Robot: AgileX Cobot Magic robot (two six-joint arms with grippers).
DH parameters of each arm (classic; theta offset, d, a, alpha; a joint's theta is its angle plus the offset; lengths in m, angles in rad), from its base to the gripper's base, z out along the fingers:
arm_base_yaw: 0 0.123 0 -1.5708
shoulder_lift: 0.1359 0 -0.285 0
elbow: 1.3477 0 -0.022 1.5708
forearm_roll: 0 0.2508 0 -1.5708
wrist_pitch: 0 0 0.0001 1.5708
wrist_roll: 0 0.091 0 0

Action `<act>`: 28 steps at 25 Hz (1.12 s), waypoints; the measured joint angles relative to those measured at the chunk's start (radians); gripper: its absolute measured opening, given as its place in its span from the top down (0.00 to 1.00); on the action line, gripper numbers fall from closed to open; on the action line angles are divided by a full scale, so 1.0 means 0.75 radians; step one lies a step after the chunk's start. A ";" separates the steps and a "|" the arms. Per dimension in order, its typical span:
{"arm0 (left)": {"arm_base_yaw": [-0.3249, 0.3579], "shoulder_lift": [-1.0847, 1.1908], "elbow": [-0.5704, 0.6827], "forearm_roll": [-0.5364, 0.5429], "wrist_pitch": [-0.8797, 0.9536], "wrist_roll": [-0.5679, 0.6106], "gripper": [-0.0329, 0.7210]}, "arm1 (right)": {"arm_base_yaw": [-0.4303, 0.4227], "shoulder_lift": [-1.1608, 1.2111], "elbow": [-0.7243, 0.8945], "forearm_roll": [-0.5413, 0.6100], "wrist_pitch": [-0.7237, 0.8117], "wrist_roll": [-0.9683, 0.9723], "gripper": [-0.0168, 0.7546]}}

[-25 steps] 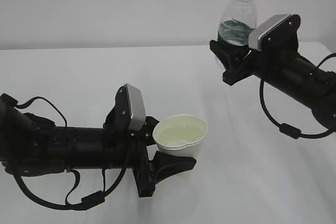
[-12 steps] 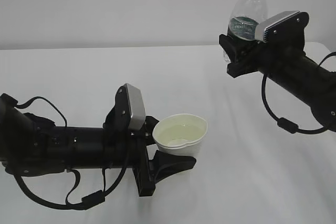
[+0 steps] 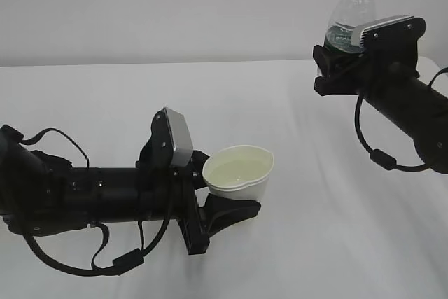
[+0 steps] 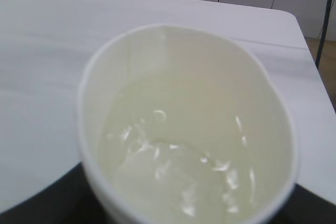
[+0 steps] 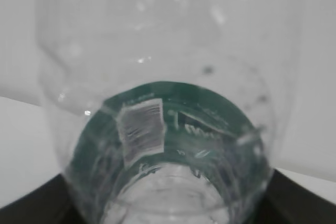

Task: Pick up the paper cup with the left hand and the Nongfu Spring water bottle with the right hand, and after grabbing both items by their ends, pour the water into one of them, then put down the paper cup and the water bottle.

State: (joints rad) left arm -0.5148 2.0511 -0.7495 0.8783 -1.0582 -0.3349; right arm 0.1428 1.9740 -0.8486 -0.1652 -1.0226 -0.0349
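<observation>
From the side I see my left hand (image 3: 222,204), a black arm with a silver plate, pinching the small white paper cup (image 3: 238,171) low over the near middle of the white table (image 3: 105,96). Only the left wrist view shows the clear water (image 4: 178,166) rippling in the cup's creamy inside. My right hand (image 3: 337,68) pinches the clear ribbed plastic bottle (image 3: 353,8) with its dark green label, high at the far right, open mouth up. The right wrist view shows a pale patch on that label. A plain grey wall (image 3: 175,5) stands behind.
</observation>
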 joint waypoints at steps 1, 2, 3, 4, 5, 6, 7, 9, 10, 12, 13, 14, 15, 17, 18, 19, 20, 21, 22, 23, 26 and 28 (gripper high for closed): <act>0.000 0.000 0.000 -0.010 0.000 0.000 0.36 | 0.000 0.000 0.000 0.015 0.003 -0.014 0.38; 0.000 0.000 0.000 -0.024 0.000 0.000 0.36 | 0.000 0.000 0.000 0.029 0.006 -0.027 0.38; 0.000 0.000 0.000 -0.038 0.000 0.000 0.36 | 0.000 0.000 0.000 0.046 0.006 -0.039 0.38; 0.000 0.000 0.000 -0.053 0.000 0.000 0.36 | 0.000 0.000 0.000 0.061 0.006 -0.054 0.38; 0.000 0.000 0.000 -0.070 0.000 0.000 0.36 | 0.000 0.000 0.000 0.077 0.009 -0.070 0.38; 0.000 0.000 0.000 -0.089 0.000 0.000 0.36 | 0.000 0.000 0.000 0.092 0.011 -0.084 0.38; 0.000 0.000 0.000 -0.108 0.000 0.000 0.36 | 0.000 0.000 0.000 0.108 0.011 -0.092 0.38; 0.000 0.000 0.000 -0.157 0.000 0.000 0.36 | 0.000 0.000 0.000 0.130 0.011 -0.111 0.38; 0.000 0.000 0.000 -0.181 0.000 0.000 0.36 | 0.000 0.000 0.000 0.140 0.011 -0.118 0.38; 0.000 0.000 0.000 -0.232 0.000 0.015 0.36 | 0.000 0.000 0.000 0.160 0.013 -0.135 0.38; 0.000 0.000 0.000 -0.261 0.000 0.026 0.36 | 0.000 0.000 0.000 0.164 0.013 -0.141 0.38; 0.000 0.000 0.000 -0.287 0.000 0.033 0.36 | 0.000 0.000 0.000 0.169 0.013 -0.143 0.38; 0.000 0.000 0.000 -0.321 0.000 0.039 0.36 | 0.000 0.000 0.000 0.171 0.013 -0.146 0.38; 0.000 0.000 0.000 -0.388 0.000 0.053 0.36 | 0.000 0.000 0.000 0.174 0.016 -0.146 0.38; 0.000 0.000 0.000 -0.415 0.000 0.062 0.36 | 0.000 0.000 0.000 0.174 0.016 -0.146 0.38; 0.000 0.000 0.000 -0.449 0.000 0.069 0.36 | 0.000 0.000 0.000 0.177 0.016 -0.148 0.38; 0.000 0.000 0.000 -0.480 0.000 0.080 0.36 | 0.000 0.000 0.000 0.177 0.016 -0.148 0.38; 0.000 0.000 0.000 -0.506 0.000 0.094 0.36 | 0.000 0.000 0.000 0.177 0.016 -0.148 0.38; 0.000 0.000 0.000 -0.535 0.000 0.105 0.36 | 0.000 0.000 0.000 0.177 0.016 -0.148 0.38; 0.000 0.000 0.000 -0.566 0.000 0.115 0.36 | 0.000 0.000 0.000 0.177 0.016 -0.148 0.38; 0.000 0.000 0.000 -0.654 0.000 0.154 0.36 | 0.000 0.000 0.000 0.177 0.018 -0.148 0.38; 0.000 0.000 0.000 -0.710 0.000 0.181 0.36 | 0.000 0.000 0.000 0.177 0.030 -0.148 0.38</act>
State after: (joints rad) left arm -0.5148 2.0511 -0.7495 0.3456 -1.0582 -0.1988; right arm 0.1428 1.9740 -0.8486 -0.0326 -1.0004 -0.1461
